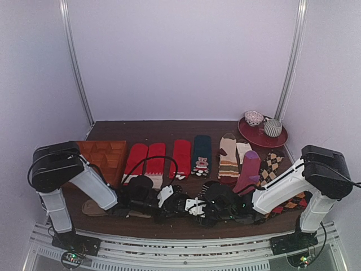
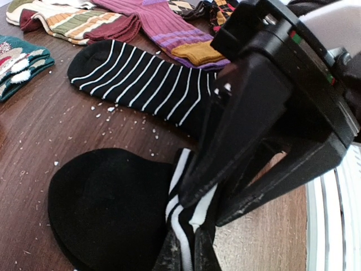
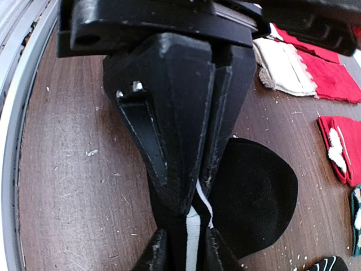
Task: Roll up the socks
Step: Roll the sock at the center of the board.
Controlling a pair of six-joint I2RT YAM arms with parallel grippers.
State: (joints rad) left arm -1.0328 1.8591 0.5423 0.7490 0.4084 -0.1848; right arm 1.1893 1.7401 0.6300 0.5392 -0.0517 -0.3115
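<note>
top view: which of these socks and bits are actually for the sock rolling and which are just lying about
For the job:
black sock with white-banded cuff, cuff pinched by left gripper and right gripper
black thin-striped sock

red socks
green novelty sock
purple sock
argyle sock

Lying about:
orange tray
red plate

table: dark wood | carries: striped sock, black sock, red socks, plate, tray
</note>
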